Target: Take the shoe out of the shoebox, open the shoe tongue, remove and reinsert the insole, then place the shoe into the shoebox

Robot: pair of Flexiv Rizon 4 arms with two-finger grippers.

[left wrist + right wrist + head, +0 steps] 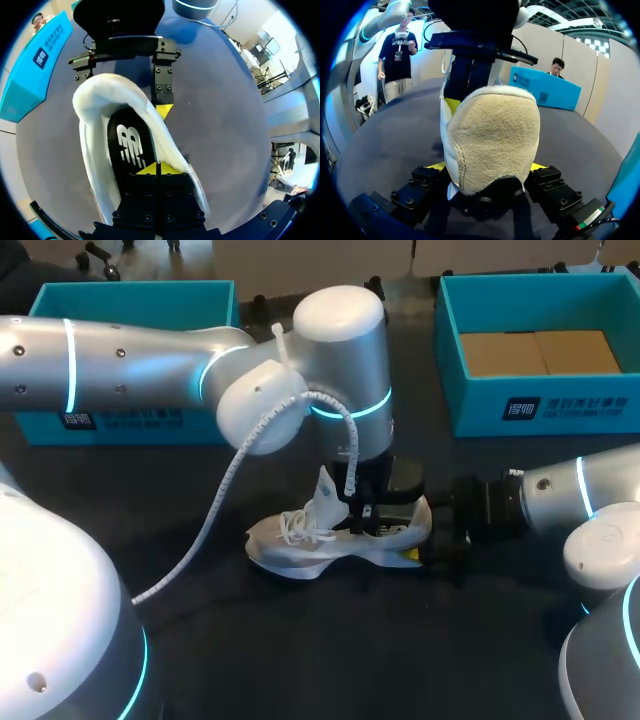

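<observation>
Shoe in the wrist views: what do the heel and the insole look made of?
The heel of the shoe looks like beige suede or brushed fabric: fuzzy, matte nap; which one is unclear. The insole is black, smooth and matte with a white print, probably fabric-topped foam, though only its top shows.

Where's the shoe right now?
In the head view, the white sneaker lies on the middle of the dark table, in front of the two teal shoeboxes; the right gripper clamps its heel and the left gripper sits over its opening.

Your dark flat table [340, 660] carries a white lace-up shoe [300, 545] (sole down), with a left teal box [130, 300] and a right teal box [560, 405] behind.
</observation>
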